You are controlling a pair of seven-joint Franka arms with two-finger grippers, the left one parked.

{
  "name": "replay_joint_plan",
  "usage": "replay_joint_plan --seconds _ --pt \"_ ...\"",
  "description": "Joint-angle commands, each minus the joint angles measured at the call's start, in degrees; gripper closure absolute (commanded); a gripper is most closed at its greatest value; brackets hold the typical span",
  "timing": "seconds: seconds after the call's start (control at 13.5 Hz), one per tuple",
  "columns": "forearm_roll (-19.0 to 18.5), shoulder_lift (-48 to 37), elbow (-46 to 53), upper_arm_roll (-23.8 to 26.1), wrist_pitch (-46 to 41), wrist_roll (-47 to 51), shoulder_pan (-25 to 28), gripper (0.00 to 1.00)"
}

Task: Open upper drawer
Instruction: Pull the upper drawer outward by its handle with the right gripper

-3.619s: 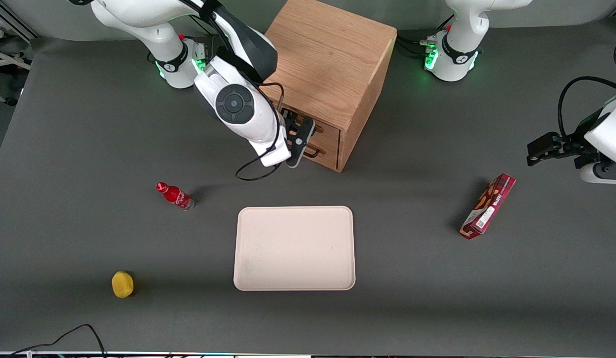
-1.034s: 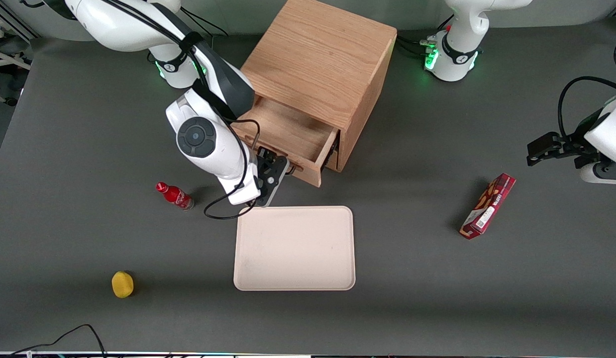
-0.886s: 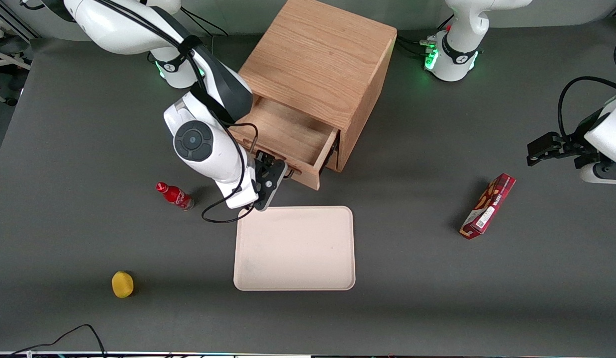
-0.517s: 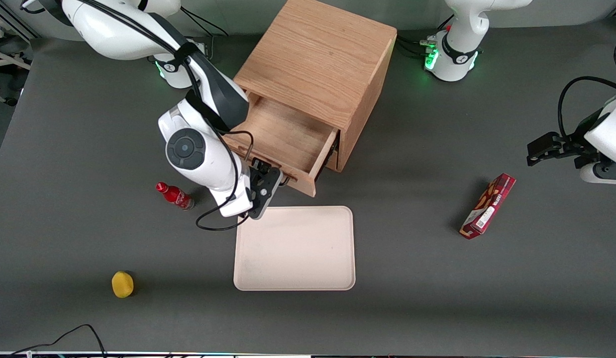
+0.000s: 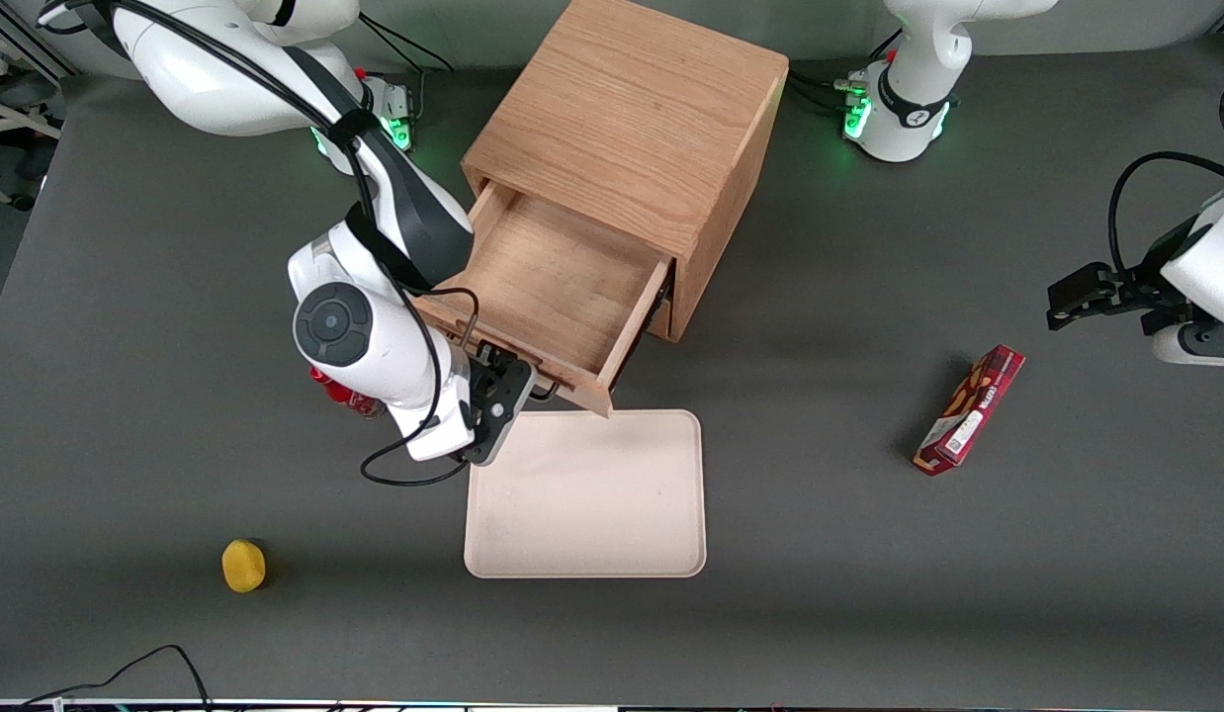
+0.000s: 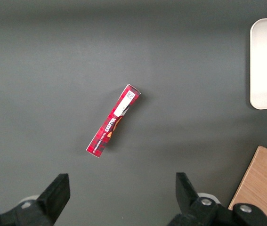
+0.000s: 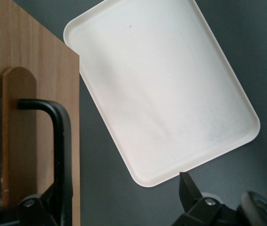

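The upper drawer (image 5: 548, 287) of the oak cabinet (image 5: 642, 129) stands pulled far out, its plain wooden box showing nothing inside. My gripper (image 5: 513, 381) is at the drawer's front, high over the table, open. In the right wrist view the light wood front (image 7: 29, 70) carries the thin black wire handle (image 7: 60, 141). The handle runs down close beside one finger (image 7: 39, 207), while the other finger (image 7: 190, 193) is far off over the table; the gripper (image 7: 117, 195) holds only air. The bottom drawer is hidden under the pulled-out one.
A cream tray (image 5: 584, 494) lies nearer the front camera, its farther edge almost under the drawer's front; its corner (image 7: 161, 89) shows from the wrist. A red bottle (image 5: 340, 394) is partly hidden by my arm. A yellow object (image 5: 243, 566) and a red box (image 5: 970, 409) lie apart.
The upper drawer went from shut to far out, sliding toward the front camera and the tray. My gripper moved the same way at the handle, and my arm now covers part of the red bottle.
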Motion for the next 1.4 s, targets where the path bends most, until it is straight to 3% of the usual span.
replay_joint_plan --seconds 0.0,1.33 --pt "-1.04 2.00 2.80 -0.75 -0.59 -1.74 0.32 0.00" --pt "-3.68 6.66 11.15 -2.69 -3.13 -2.45 1.46 0.00"
